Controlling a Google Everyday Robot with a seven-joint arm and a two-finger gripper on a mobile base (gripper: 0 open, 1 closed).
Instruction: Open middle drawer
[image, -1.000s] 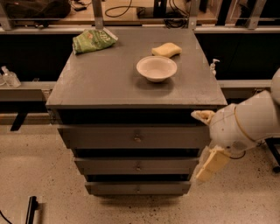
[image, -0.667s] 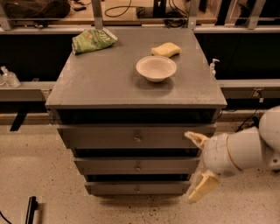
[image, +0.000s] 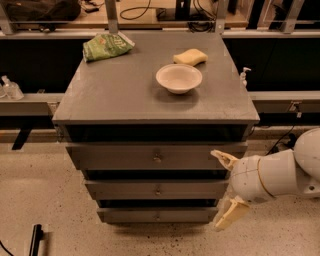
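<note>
While the middle drawer (image: 125, 189) sits pushed in between its two neighbours, the gripper (image: 226, 187) hovers at its 3 o'clock, just beside the right end, fingers spread wide apart.

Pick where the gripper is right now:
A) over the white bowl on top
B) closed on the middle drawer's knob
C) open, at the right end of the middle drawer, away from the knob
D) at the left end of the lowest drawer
C: the gripper is open at the right end of the middle drawer, one finger above that drawer's level and one below, well to the right of its centre knob.
</note>
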